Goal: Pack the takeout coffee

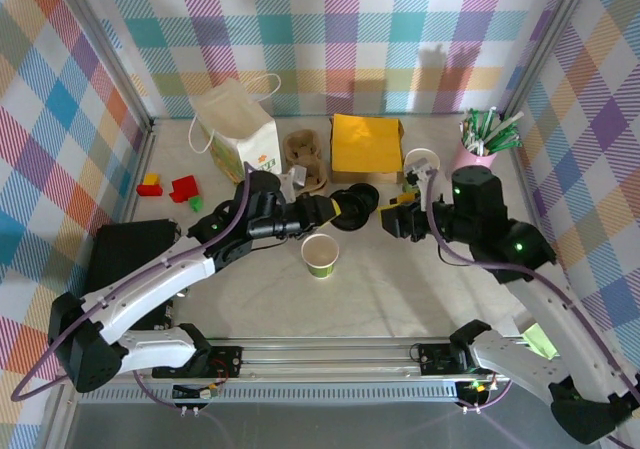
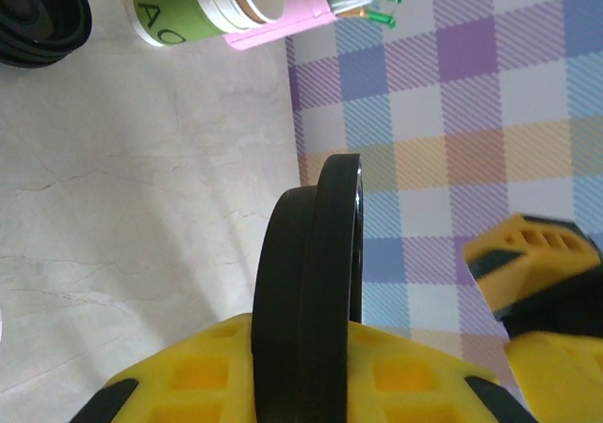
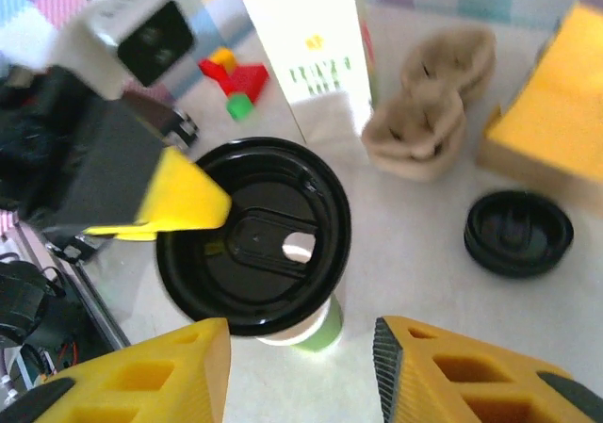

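The takeout coffee cup stands uncovered in the middle of the table, cream above and green below. In the right wrist view it shows as the cup under a black lid. My left gripper is shut on that lid and holds it above and behind the cup. In the left wrist view the lid stands edge-on between the yellow pads of the left gripper. My right gripper is open just right of the lid. Its fingers stand apart with nothing between them.
A paper bag, cardboard cup carriers and a yellow-topped cardboard box line the back. A pink cup of stirrers and stacked cups stand back right. More black lids lie on the table. Coloured blocks lie left.
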Controlling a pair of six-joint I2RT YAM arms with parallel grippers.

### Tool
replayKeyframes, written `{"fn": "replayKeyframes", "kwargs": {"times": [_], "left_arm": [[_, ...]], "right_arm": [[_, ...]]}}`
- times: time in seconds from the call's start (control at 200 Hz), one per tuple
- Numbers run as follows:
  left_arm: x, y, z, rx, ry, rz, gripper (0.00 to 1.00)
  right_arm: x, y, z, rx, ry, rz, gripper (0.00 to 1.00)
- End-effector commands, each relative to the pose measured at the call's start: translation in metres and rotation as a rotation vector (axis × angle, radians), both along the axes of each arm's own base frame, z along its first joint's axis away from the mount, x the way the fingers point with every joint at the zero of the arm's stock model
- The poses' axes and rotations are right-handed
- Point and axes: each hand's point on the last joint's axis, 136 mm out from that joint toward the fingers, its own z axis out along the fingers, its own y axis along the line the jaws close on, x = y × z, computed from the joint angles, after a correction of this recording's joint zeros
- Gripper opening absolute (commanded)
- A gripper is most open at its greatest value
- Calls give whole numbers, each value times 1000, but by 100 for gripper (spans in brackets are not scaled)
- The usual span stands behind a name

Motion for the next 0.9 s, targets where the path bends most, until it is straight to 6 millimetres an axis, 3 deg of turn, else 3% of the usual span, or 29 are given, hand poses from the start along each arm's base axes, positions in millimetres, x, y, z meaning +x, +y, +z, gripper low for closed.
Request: {"fn": "replayKeyframes", "kwargs": {"times": [0.0,0.19,0.28,0.545,0.775,0.895], "left_arm": [[-3,15,14,-49,53,31,18],[-1,42,21,-82,138,112,16],[-3,46,23,-105,176,124,16],[-7,32,13,-132,277,65,16],[-8,30,14,-138,287,56,16],[-9,30,15,-136,287,49,16]], "right_arm": [[-10,18,22,0,-295,171,43],[-29,43,7,-162,-807,305,41],[-29,51,7,-214,-962,315,41],[-17,75,3,-333,-1154,358,37],[-10,85,-8,-392,-1163,390,38],[-6,85,-10,-406,-1156,376,33]]}}
